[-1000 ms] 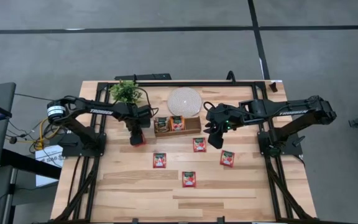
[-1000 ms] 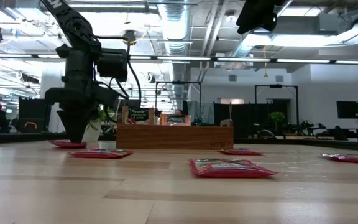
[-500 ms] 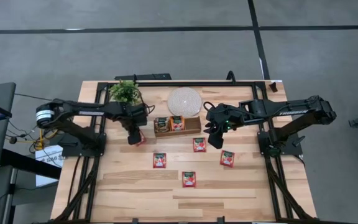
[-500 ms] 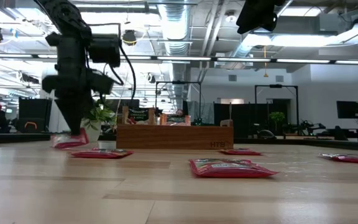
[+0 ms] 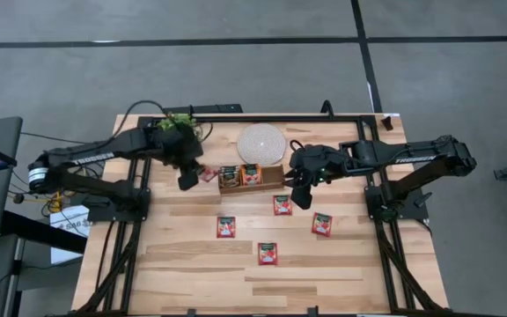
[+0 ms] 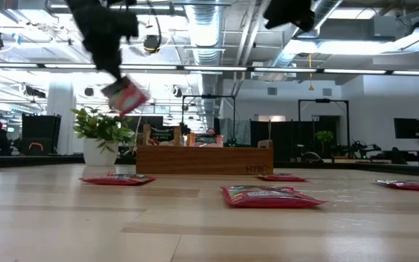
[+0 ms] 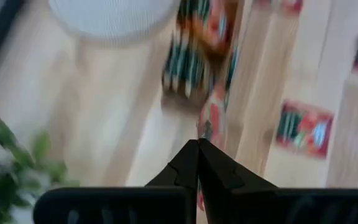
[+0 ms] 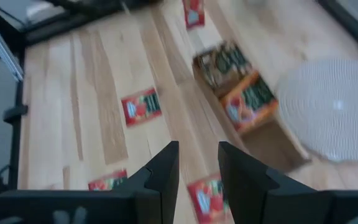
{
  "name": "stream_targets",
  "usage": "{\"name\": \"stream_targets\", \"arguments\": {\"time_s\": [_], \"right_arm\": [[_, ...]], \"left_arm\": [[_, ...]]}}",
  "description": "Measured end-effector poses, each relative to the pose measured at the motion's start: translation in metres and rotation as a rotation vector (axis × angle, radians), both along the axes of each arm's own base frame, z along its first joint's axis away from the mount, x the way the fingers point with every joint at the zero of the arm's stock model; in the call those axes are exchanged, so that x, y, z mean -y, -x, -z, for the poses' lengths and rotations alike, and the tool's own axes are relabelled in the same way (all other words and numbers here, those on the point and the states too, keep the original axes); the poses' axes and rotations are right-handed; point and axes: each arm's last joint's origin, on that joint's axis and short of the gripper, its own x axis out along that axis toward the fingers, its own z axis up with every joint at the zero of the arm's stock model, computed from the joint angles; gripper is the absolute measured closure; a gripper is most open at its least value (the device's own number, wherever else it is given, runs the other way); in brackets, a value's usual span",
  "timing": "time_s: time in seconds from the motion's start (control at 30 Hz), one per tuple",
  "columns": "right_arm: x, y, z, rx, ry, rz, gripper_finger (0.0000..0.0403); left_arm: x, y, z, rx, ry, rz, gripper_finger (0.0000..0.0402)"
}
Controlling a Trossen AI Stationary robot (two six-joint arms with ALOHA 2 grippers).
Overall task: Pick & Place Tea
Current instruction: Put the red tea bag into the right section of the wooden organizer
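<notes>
left gripper (image 5: 192,176) | pinching red tea sachet (image 5: 207,173) | aloft, beside wooden tray (image 5: 275,181)

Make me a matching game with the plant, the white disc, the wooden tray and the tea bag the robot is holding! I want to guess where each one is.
Things:
1. plant
2. white disc
3. tray
4. held sachet

Places or states:
A. up in the air, pinched in the left pincer
B. holds sachets standing on edge
C. back of the table, just behind the tray
D. in a white pot at the back left of the table

Pairs: 1-D, 2-C, 3-B, 4-A
</notes>
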Motion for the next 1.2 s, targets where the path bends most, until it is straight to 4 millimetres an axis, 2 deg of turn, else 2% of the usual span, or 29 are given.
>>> {"name": "stream_targets", "arguments": {"time_s": [0.17, 0.33, 0.57, 0.7, 0.97, 1.2], "right_arm": [[0.001, -0.007, -0.008, 0.109, 0.033, -0.027, 0.0296], [0.008, -0.011, -0.012, 0.161, 0.054, -0.013, 0.0296], [0.03, -0.012, -0.014, 0.177, 0.086, 0.039, 0.0292], [0.039, -0.011, -0.014, 0.175, 0.107, 0.042, 0.027], [0.051, -0.01, -0.014, 0.165, 0.13, 0.041, 0.0202], [0.061, -0.008, -0.013, 0.149, 0.151, 0.062, 0.02]], "left_arm": [[0.003, -0.02, -0.043, 0.199, -0.071, 0.049, 0.0401], [0.009, -0.049, -0.063, 0.317, -0.146, 0.148, 0.0401], [0.015, -0.095, -0.053, 0.331, -0.203, 0.259, 0.0401], [0.015, -0.118, -0.042, 0.327, -0.232, 0.294, 0.0401], [0.009, -0.151, -0.038, 0.343, -0.281, 0.324, 0.0401], [0.006, -0.169, -0.044, 0.378, -0.305, 0.33, 0.0401]]}}
